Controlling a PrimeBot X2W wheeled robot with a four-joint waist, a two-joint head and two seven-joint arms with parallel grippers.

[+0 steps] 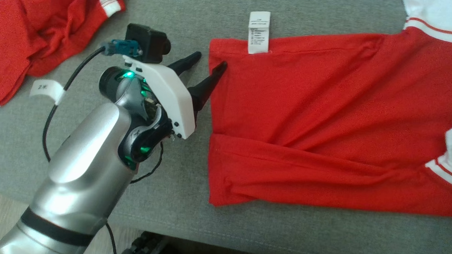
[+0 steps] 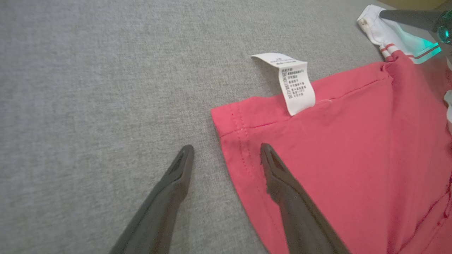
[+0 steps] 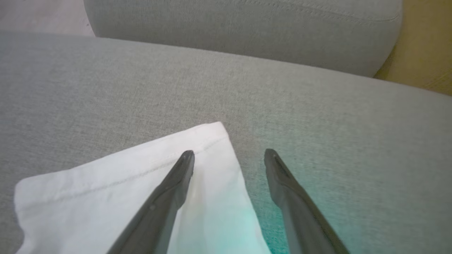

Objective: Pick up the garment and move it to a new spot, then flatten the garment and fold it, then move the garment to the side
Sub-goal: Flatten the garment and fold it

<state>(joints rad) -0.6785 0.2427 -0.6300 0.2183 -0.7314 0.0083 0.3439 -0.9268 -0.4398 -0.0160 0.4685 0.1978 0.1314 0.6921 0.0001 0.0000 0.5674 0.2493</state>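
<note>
Head view: the red garment [image 1: 324,119] lies spread on the grey cushion [image 1: 267,233], and the left gripper [image 1: 209,60] is wide open and empty at its hem corner. Left wrist view: one finger [image 2: 286,187] is over the hem (just beside the label [image 2: 298,84]). Right wrist view: the right gripper [image 3: 229,153] is open and empty over the white sleeve [image 3: 106,190].

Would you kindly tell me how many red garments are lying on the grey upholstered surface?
2. One red shirt with white trim lies spread flat on the right; another red garment with white trim sits crumpled at the upper left. More may lie out of frame.
</note>
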